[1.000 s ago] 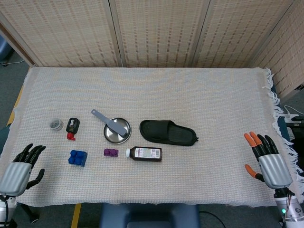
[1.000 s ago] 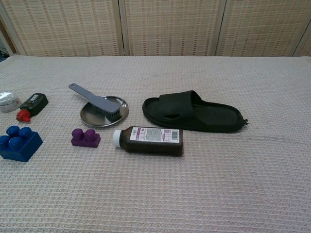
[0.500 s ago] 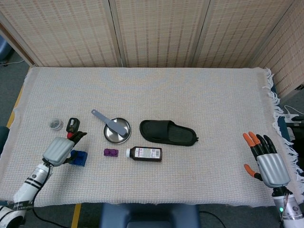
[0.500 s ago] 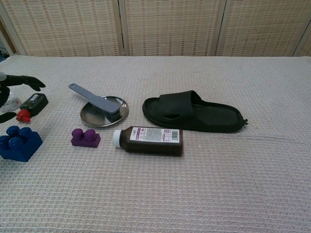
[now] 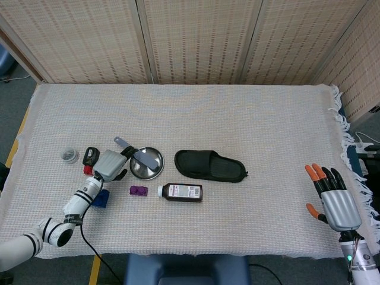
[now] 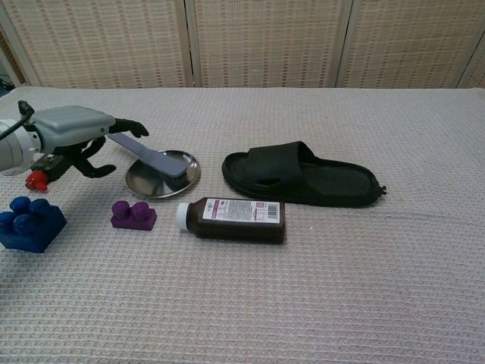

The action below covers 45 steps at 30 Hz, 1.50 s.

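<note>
My left hand [image 5: 110, 164] [image 6: 74, 130] hovers at the handle end of a grey brush [image 5: 138, 155] [image 6: 148, 155], fingers apart and slightly curled, gripping nothing. The brush's head lies in a small steel plate [image 5: 154, 160] [image 6: 145, 182]. Just left of the hand lies a small black bottle with a red cap [image 5: 90, 157] [image 6: 39, 176]. My forearm crosses over a blue brick [image 5: 101, 200] [image 6: 27, 224]. My right hand [image 5: 333, 200] stays open near the table's right edge, far from everything, and shows only in the head view.
A purple brick [image 5: 138, 190] [image 6: 133, 215] and a brown medicine bottle [image 5: 181, 192] [image 6: 235, 220] lie in front of the plate. A black slipper [image 5: 209, 166] [image 6: 303, 176] sits to its right. A small round jar [image 5: 70, 155] stands at the far left.
My left hand has swung from the table's near left corner over the blue brick to the brush handle beside the plate. The right hand has barely shifted. No object has moved.
</note>
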{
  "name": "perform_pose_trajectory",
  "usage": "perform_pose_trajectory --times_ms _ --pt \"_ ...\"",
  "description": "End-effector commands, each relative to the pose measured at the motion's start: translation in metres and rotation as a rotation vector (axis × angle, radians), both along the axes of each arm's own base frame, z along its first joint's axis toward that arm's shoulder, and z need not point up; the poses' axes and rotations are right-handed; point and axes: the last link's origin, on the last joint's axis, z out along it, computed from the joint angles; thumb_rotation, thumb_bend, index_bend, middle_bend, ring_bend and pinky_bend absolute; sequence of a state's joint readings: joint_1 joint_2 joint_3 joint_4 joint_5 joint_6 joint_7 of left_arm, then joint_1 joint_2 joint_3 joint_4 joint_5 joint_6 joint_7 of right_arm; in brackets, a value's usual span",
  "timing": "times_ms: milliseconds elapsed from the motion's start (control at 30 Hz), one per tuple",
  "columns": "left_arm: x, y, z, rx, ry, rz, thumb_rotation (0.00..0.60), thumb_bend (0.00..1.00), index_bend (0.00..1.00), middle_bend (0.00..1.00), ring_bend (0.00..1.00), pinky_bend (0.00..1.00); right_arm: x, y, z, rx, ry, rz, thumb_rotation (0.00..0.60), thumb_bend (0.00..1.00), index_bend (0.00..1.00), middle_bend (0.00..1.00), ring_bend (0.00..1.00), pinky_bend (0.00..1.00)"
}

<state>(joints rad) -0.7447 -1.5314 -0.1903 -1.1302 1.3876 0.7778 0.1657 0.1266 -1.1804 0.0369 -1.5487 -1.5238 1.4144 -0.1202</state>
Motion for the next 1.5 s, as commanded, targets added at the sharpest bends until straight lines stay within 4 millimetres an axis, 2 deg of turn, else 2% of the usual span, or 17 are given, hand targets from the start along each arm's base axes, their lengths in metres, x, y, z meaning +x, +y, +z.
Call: perform_pose_trajectory --times_ms 33,233,567,800,933,1167,1300,1433,1500 --pt "0.015 0.017 -0.017 0.005 0.019 -0.030 0.600 0.45 0.11 0.09 0.73 0.98 -0.001 -0.001 -0.001 0.004 0.003 -0.011 0.600 0.17 0.00 0.00 0.00 0.00" --pt "0.021 0.024 -0.029 -0.006 0.048 -0.058 0.600 0.45 0.12 0.09 0.73 0.98 -0.003 -0.002 0.000 0.001 0.005 -0.024 0.600 0.17 0.00 0.00 0.00 0.00" --pt "0.023 0.027 -0.045 -0.020 0.085 -0.076 0.600 0.43 0.19 0.16 0.73 0.99 -0.004 -0.002 0.001 0.001 0.005 -0.031 0.600 0.17 0.00 0.00 0.00 0.00" --pt "0.021 0.027 -0.049 0.017 0.115 -0.116 0.600 0.42 0.34 0.35 0.74 1.00 -0.003 -0.002 0.001 0.004 0.004 -0.032 0.600 0.17 0.00 0.00 0.00 0.00" --pt "0.020 0.028 -0.049 0.059 0.131 -0.134 0.600 0.42 0.38 0.46 0.77 1.00 -0.003 -0.002 0.000 0.010 0.005 -0.031 0.600 0.17 0.00 0.00 0.00 0.00" --pt "0.019 0.027 -0.041 0.104 0.124 -0.153 0.600 0.42 0.40 0.51 0.78 1.00 -0.002 -0.007 -0.005 0.026 0.008 -0.021 0.600 0.17 0.00 0.00 0.00 0.00" --pt "0.026 0.025 -0.031 0.130 0.091 -0.152 0.600 0.43 0.42 0.52 0.78 1.00 0.006 -0.026 -0.015 0.055 0.008 0.038 0.600 0.17 0.00 0.00 0.00 0.00" --pt "0.041 0.018 -0.022 0.148 0.024 -0.122 0.600 0.43 0.43 0.52 0.78 1.00 0.025 -0.066 -0.034 0.153 0.028 0.124 0.600 0.19 0.00 0.00 0.00 0.00" --pt "0.049 0.016 -0.020 0.153 0.006 -0.106 0.600 0.43 0.43 0.52 0.78 1.00 0.035 -0.082 -0.044 0.212 0.043 0.158 0.600 0.25 0.00 0.00 0.00 0.00"
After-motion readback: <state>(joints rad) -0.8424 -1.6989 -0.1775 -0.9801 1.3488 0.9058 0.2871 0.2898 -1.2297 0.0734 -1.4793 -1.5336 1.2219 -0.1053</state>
